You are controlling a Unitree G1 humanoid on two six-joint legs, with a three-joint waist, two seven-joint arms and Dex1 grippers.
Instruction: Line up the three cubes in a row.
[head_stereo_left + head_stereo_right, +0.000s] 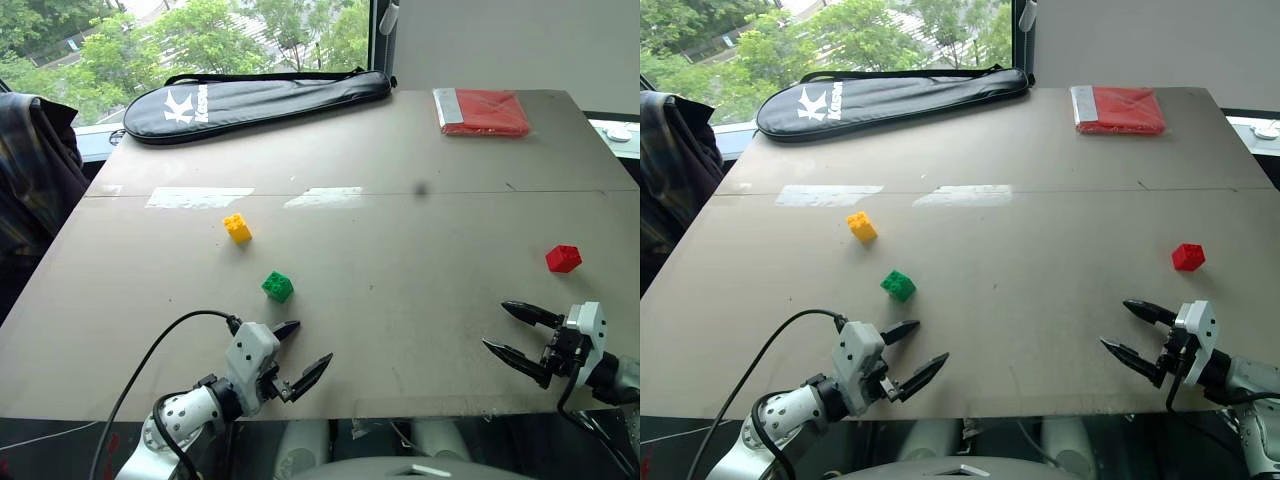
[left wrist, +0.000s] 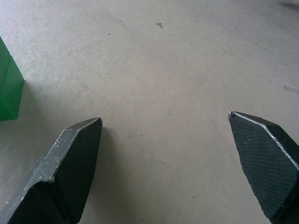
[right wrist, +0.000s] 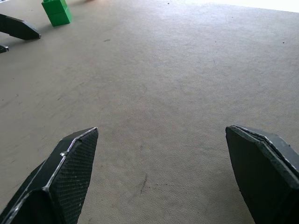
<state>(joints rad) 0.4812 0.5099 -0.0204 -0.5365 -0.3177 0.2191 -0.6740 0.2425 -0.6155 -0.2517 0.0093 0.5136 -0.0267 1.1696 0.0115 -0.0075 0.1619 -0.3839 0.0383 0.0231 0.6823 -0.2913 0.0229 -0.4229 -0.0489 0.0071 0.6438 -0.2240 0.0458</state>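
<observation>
Cubes scattered on worktop (image 1: pixel 400 150): yellow cube (image 1: pixel 237 228) and green cube (image 1: pixel 278 287) near each other, left of centre; red cube (image 1: pixel 563 258) well apart, far right. Left gripper (image 1: pixel 300 352) near green cube, jaws apart, empty. Right gripper (image 1: pixel 512 330) near red cube, jaws apart, empty.

Three small studded cubes sit on one desk (image 1: pixel 400 300): one yellow cube (image 1: pixel 237 228), one green cube (image 1: pixel 278 287), one red cube (image 1: pixel 563 258). One black racket bag (image 1: pixel 250 100) and one flat red packet (image 1: pixel 482 111) lie along the far edge.
</observation>
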